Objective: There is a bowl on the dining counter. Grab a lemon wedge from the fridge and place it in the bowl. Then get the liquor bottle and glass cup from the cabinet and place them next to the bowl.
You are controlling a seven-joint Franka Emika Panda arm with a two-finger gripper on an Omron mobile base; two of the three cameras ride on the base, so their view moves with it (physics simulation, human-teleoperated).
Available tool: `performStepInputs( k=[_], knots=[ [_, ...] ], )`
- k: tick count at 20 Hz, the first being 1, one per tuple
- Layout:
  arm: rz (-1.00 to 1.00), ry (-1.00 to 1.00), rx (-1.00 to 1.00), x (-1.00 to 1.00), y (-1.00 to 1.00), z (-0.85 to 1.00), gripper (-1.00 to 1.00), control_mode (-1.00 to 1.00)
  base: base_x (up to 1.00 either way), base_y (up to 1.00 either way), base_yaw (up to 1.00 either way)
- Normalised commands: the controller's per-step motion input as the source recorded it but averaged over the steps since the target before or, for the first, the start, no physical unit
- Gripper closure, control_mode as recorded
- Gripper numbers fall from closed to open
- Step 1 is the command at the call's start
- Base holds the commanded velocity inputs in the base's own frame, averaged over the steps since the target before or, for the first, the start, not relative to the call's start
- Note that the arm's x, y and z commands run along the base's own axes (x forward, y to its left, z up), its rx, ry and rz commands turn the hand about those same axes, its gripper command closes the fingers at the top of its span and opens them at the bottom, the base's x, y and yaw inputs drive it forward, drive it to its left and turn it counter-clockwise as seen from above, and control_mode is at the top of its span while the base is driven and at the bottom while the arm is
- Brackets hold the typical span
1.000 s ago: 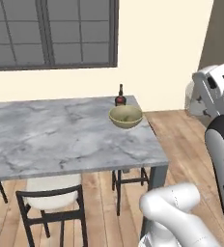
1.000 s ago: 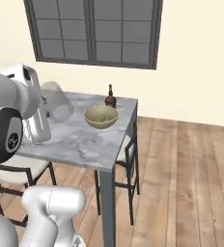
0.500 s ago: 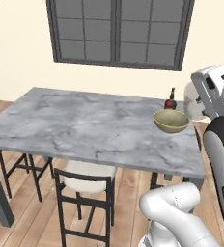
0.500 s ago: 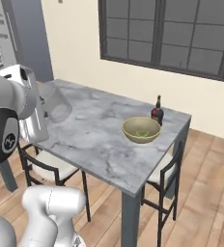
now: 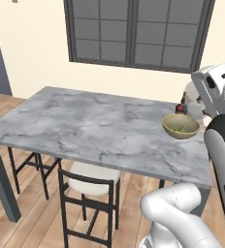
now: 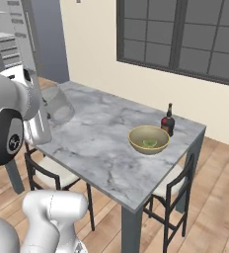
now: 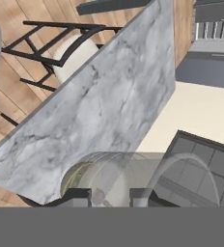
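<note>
My gripper (image 7: 111, 196) is shut on the glass cup (image 7: 133, 176), a clear tumbler that lies sideways across the hand view. That glass cup (image 6: 57, 104) hangs beside my arm over the near left corner of the dining counter (image 6: 94, 143). On the counter's right part sits the olive-tan bowl (image 6: 148, 139), and the yellow-green lemon wedge (image 6: 149, 144) rests inside it. Just behind the bowl stands the dark liquor bottle (image 6: 168, 121). From the left base view the bowl (image 5: 181, 127) half hides the bottle (image 5: 181, 108), and the cup (image 5: 191, 97) hangs to their right.
Black chairs with pale seats are tucked under the dining counter (image 5: 85, 126) at its near side (image 5: 90, 186) and at its right end (image 6: 175, 190). A dark-framed window (image 5: 134, 31) fills the wall behind. The grey fridge (image 6: 8, 37) stands at the far left.
The whole picture has shifted: the base has moved, so the table, bowl and bottle now sit further right in both views. The glass cup stays in my gripper.
</note>
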Motion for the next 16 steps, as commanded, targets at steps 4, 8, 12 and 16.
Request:
performStepInputs(
  k=[4,8,12,16],
  knots=[
    [0.0,0.0,0.0,0.0,0.0,0.0,1.0,1.0,0.46,-0.23,0.03],
    [-0.02,0.02,0.0,0.22,0.0,-0.22,1.0,-1.0,0.0,0.0,0.0],
    [0.08,0.12,0.0,0.34,-0.16,-0.38,1.0,-1.0,0.0,0.0,0.0],
    [0.21,0.13,-0.04,0.15,-0.2,-0.45,1.0,-1.0,0.0,0.0,0.0]
  ],
)
